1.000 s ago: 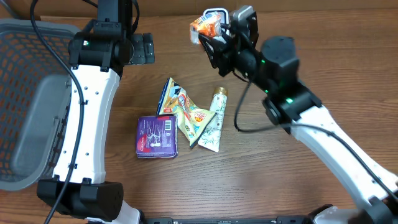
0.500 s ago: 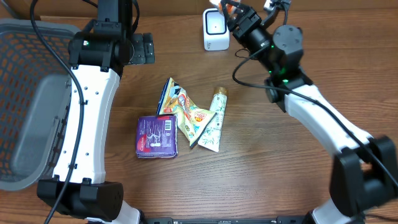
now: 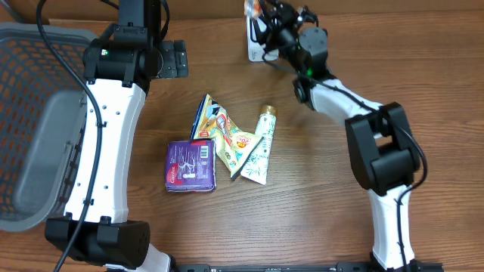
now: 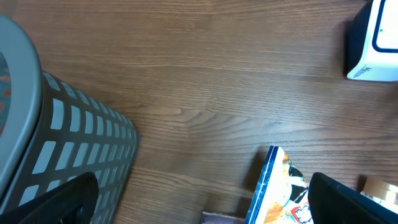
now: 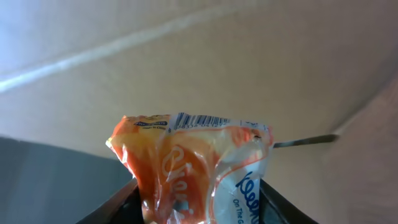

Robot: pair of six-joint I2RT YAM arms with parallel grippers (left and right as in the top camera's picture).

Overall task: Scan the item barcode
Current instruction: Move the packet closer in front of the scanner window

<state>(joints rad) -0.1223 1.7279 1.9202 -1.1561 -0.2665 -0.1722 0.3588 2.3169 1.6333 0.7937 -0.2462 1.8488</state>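
Your left arm (image 3: 113, 128), beside basket (image 3: 30, 113): white links, black joints, black cable (image 3: 94, 162) alongside, green light (image 3: 103, 53). Right arm (image 3: 378, 151), far from basket: same colours.

The wooden table (image 3: 318, 211) is plain brown, with the grain running from side to side. A grey slatted basket (image 3: 41, 151) sits at its left edge. Near the middle there's a small cluster: a purple box (image 3: 190, 165) lying flat, one crumpled snack packet just to its right, and a pale tube (image 3: 262, 143) touching the packet's right side. A white scanner (image 4: 378, 40) stands at the far edge.
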